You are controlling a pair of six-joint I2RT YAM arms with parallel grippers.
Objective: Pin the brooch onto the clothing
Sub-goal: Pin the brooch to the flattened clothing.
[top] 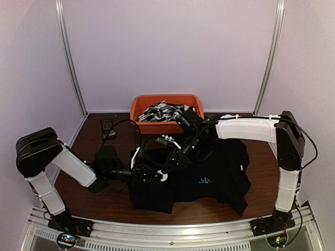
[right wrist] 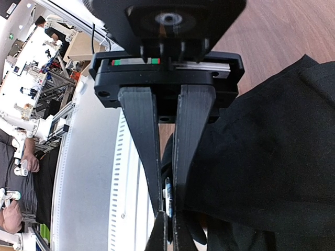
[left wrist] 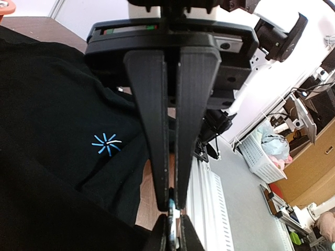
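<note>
My left fingers (left wrist: 152,130) are closed to a sliver and pinch the end of a small shiny brooch (left wrist: 172,217) at their tips. My right fingers (right wrist: 191,136) meet them tip to tip, squeezed nearly closed on the same brooch. Both hang well above the black shirt (top: 225,167), which lies spread on the counter (top: 264,167) with its blue starburst (top: 204,181) facing up.

I see a robotics lab: white booth panels (top: 172,52) enclose the wooden table (top: 261,162), an aluminium rail (top: 172,227) lines its near edge, and cluttered equipment racks (right wrist: 42,63) stand beyond.
</note>
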